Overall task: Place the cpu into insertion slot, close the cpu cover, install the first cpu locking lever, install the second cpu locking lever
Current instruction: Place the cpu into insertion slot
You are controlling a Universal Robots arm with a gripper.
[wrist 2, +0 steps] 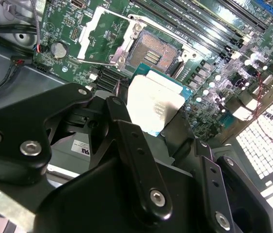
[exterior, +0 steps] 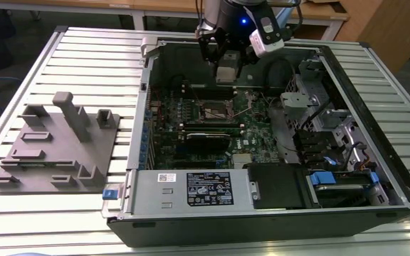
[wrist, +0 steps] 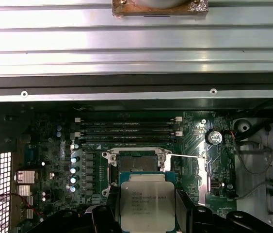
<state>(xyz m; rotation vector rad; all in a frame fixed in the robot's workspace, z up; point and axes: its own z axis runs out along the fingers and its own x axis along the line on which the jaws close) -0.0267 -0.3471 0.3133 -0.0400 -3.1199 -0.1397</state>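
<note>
My gripper (exterior: 226,66) hangs inside the open computer case, shut on the cpu (exterior: 226,73), a small flat square chip with a dull silver top. In both wrist views the cpu (wrist 2: 154,103) (wrist: 147,206) sits between the black fingers (wrist 2: 126,131), held a little above the green board and short of the insertion slot (wrist 2: 153,52) (wrist: 137,161). The insertion slot (exterior: 215,110) lies bare with its dark contact field showing. The cpu cover (wrist 2: 101,35), a silvery frame with a big window, is swung open beside the slot. A thin wire lever (wrist: 184,156) stands released.
Long black memory slots (wrist: 126,127) run just past the socket. The case wall (exterior: 148,106), the drive cage (exterior: 319,112) and the grey labelled power-supply box (exterior: 190,189) close in the board. A grey fixture block (exterior: 55,152) stands on the slatted table at the exterior view's left.
</note>
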